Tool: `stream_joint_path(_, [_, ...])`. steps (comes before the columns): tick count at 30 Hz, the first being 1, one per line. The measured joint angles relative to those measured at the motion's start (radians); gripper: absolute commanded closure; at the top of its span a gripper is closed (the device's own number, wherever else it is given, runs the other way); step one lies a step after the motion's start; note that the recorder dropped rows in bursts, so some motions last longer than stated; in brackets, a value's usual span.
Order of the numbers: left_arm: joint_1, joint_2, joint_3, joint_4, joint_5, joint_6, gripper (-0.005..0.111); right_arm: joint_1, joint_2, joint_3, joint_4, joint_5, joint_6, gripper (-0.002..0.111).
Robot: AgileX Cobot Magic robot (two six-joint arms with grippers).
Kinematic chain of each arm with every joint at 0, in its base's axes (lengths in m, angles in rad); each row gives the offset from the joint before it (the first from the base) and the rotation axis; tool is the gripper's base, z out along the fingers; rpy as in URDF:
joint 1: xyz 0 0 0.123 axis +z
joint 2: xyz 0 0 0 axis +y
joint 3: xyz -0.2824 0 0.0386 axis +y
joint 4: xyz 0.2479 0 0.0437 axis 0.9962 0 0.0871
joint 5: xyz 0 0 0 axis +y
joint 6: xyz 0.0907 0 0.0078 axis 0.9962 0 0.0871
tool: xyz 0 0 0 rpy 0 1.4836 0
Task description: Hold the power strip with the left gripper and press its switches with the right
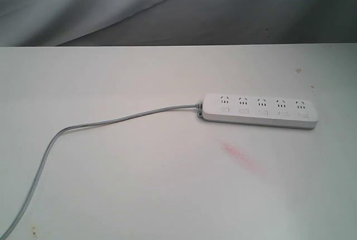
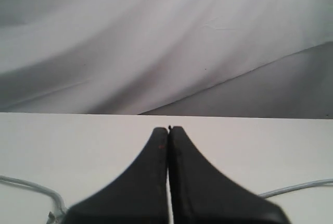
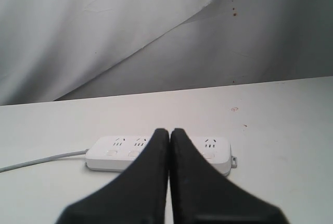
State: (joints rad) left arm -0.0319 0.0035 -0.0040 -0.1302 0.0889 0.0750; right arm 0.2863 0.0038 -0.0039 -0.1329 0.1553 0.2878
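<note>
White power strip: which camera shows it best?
The exterior view: the whole long white plastic power strip, five sockets and light-grey cord, lies unobstructed. In the right wrist view the black right gripper hides its middle; the left wrist view shows only cord.

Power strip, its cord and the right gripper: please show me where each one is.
power strip (image 1: 260, 111), exterior view, middle of its top face.
cord (image 1: 120, 119), exterior view, its middle stretch.
right gripper (image 3: 169, 131), right wrist view, between its shut fingertips.
</note>
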Motion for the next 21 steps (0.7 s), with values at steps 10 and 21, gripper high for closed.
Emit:
stream_joint_path(10, [0.008,0.000,0.000,0.033,-0.013,-0.117,0.107,0.000,0.000,0.000,0.000,0.000,0.000,0.108])
stream_joint_path(21, [0.008,0.000,0.000,0.037,-0.015,-0.122,0.107,0.000,0.000,0.000,0.000,0.000,0.000,0.108])
